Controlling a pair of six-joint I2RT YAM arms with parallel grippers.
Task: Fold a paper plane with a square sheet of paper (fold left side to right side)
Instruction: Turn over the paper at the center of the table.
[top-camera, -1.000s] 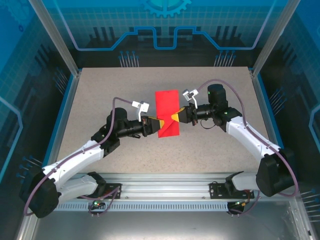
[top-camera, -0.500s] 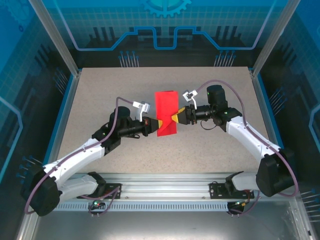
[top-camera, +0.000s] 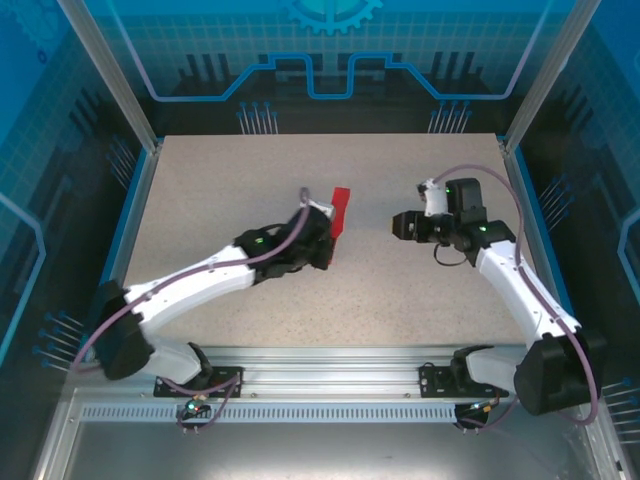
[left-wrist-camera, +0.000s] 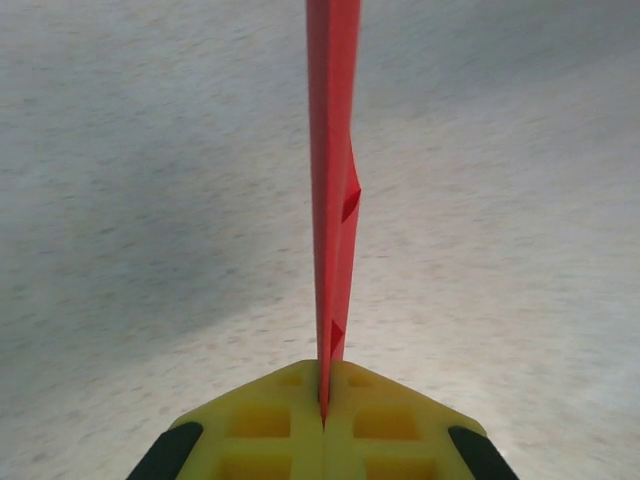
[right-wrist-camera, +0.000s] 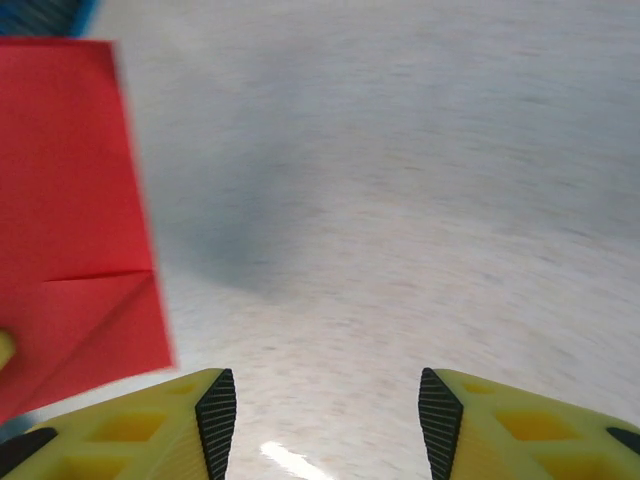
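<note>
Top external view gives us the whole scene. The left gripper (top-camera: 323, 243) is closed on the square sheet of paper (top-camera: 340, 208). The paper shows not as a flat square but as a narrow red strip, turned on its edge near the middle of the bench (top-camera: 210, 190).

Left wrist view confirms the grip. The yellow jaws meet on the near end of the paper, and the red layers run straight away from the camera, edge-on, with small flaps showing between them. We see more than one layer, so we judge that the left-to-right fold is already made. Whether the far end of the paper touches the bench or hangs above it, we cannot tell.

The right gripper (top-camera: 398, 227) is well apart from the paper, on its right side, with the jaws parted and nothing between them. In the right wrist view we see the broad face of the paper at the left. It has one straight crease across it and one diagonal crease below, which look to us like a corner fold.

As we judge it, the task is somewhere in the middle. The halving fold and at least one corner fold seem done. The shape is not yet a pointed dart with wings, so more folds are left. For these the paper probably must be laid flat on the bench.
</note>
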